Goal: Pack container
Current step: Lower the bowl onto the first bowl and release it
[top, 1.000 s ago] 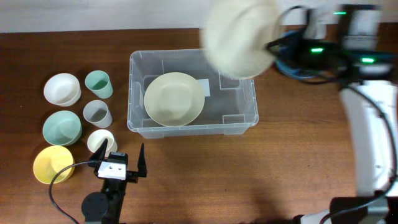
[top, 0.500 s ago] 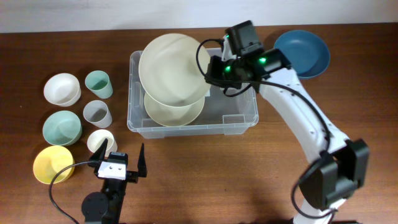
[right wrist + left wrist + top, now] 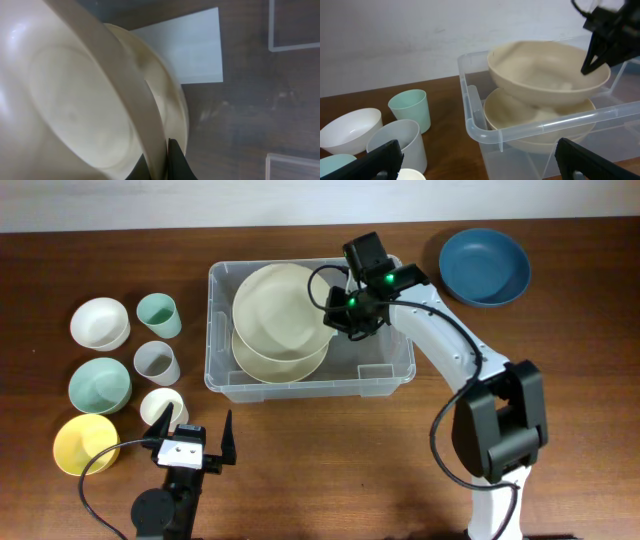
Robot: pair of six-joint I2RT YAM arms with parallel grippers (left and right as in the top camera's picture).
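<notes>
The container, a large clear plastic bin, stands mid-table; its rim also shows in the left wrist view. A cream bowl lies in its left half. Over it, tilted, hangs a second cream bowl, and my right gripper is shut on this bowl's right rim. In the right wrist view the fingertips pinch the held bowl's wall, with the lower bowl and the white base label behind. My left gripper stands open and empty near the table's front left.
A blue bowl sits at the back right. Left of the bin are a white bowl, a green cup, a grey cup, a green bowl, a white cup and a yellow bowl.
My right arm has carried the cream bowl from the back right leftward and down into the container, over the other bowl. The left arm has not moved.
</notes>
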